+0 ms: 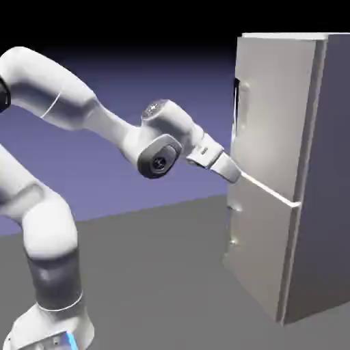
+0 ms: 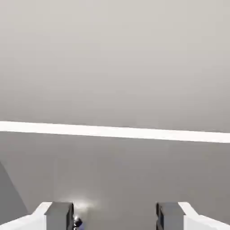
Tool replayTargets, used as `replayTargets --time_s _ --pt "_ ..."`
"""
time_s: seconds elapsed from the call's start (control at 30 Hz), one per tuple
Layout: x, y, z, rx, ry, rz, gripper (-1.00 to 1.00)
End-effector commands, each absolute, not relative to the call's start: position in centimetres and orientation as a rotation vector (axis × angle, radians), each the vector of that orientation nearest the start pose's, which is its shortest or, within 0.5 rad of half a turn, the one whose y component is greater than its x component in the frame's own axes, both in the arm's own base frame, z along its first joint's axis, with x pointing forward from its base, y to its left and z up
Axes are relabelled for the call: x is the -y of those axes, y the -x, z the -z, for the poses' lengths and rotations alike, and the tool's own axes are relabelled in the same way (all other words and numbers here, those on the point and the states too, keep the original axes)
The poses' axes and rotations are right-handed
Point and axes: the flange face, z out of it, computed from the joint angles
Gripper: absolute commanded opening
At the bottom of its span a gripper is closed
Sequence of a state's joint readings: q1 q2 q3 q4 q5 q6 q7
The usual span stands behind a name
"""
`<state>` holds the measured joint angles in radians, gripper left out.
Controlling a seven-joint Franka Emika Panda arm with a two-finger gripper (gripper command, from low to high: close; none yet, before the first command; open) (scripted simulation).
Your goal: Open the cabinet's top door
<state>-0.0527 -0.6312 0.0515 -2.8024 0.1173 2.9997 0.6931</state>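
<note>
1. On my exterior feed the cabinet [image 1: 287,171] stood at the right of the picture, a tall light-grey box with a darker side, reaching above the arm.
2. The top door [image 1: 273,109] looked flush with the cabinet front; I could see no gap along its edge. A small dark vertical handle [image 1: 236,102] sat at its near edge, up high.
3. A bright seam [image 1: 270,191] separated the top door from the lower door [image 1: 260,253].
4. The gripper [image 1: 232,171] pointed at the cabinet front near that seam, well below the handle. I could not tell whether it touched the panel.
5. On my hand feed the fingertips [image 2: 58,215] stood wide apart with nothing between them, only grey door surface ahead.
6. The same seam [image 2: 115,131] crossed that feed as a pale band, slightly tilted, above the fingertips.
</note>
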Motion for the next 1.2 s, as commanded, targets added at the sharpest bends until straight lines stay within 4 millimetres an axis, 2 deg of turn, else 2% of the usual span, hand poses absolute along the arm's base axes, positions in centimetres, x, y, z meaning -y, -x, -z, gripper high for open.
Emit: replayTargets --time_s 0.0,0.3,0.6,0.9,1.17 --pt "1.2 -37.8 -48.8 -1.049 2.398 1.083 0.00" --pt "3.5 -34.1 -54.7 -1.208 2.184 1.180 0.00" --pt "2.9 -30.5 -58.7 -1.249 1.994 1.289 0.00" --pt "0.1 -28.7 -60.4 -1.190 1.852 1.422 0.00" --pt "-2.9 -29.4 -60.1 -1.077 1.776 1.558 0.00"
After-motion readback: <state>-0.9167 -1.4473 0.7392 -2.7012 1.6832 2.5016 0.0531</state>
